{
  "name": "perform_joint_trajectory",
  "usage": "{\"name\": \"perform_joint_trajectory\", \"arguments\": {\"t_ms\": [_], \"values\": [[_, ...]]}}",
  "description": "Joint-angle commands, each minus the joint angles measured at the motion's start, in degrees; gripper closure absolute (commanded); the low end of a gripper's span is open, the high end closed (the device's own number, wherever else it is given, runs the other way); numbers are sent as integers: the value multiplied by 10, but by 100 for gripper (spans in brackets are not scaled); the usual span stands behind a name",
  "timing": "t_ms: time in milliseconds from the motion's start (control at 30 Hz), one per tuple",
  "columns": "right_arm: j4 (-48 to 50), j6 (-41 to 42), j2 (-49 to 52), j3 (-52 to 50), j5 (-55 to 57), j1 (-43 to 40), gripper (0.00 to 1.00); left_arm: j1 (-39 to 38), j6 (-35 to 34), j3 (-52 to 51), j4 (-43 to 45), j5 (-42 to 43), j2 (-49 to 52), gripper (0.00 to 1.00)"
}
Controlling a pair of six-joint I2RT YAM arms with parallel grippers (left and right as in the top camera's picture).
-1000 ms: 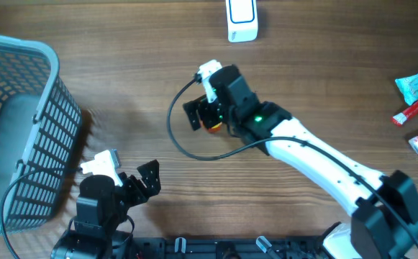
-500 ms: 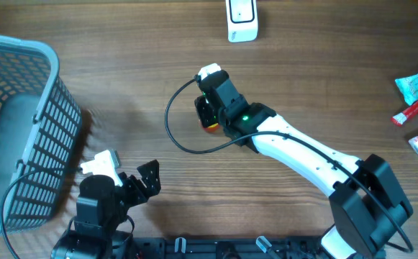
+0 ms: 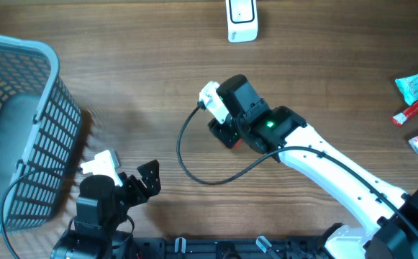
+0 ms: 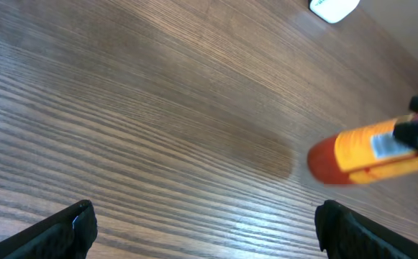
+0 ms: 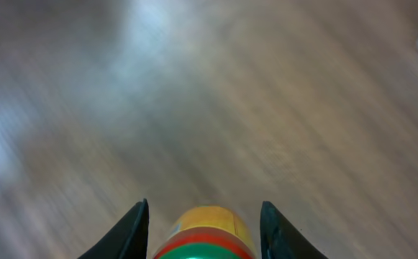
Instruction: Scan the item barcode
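Right fingers [image 5: 132, 229] clamp partway shut on the orange item [image 4: 363, 150], holding it above the middle of the desk [image 3: 122, 79], left fingers [image 4: 65, 229] gape empty, so pickup looks done, with presenting it to the white scanner [image 3: 242, 20] left to do

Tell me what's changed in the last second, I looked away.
The right pincer, open over the orange item a second ago, has closed on it and drawn it back toward the robot's base, slightly rightward. The left pincer stayed open and parked near the basket; the white device and the packets at far right have not moved.
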Motion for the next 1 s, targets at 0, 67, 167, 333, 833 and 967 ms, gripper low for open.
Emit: {"name": "perform_joint_trajectory", "arguments": {"t_ms": [0, 67, 167, 333, 833, 967], "values": [[-14, -80, 11, 1, -95, -4, 71, -3, 13, 7, 1, -8, -4, 0], [-12, -96, 14, 1, -111, -7, 68, -3, 13, 7, 1, -8, -4, 0], [-12, -132, 14, 1, -188, -18, 68, -3, 13, 7, 1, -8, -4, 0], [-10, -135, 27, -3, -244, -50, 69, -3, 13, 7, 1, -8, -4, 0], [71, -210, 53, -3, -246, -138, 57, -3, 13, 7, 1, -8, -4, 0], [72, -210, 53, -2, -252, -137, 40, -3, 13, 7, 1, -8, -4, 0]]}}
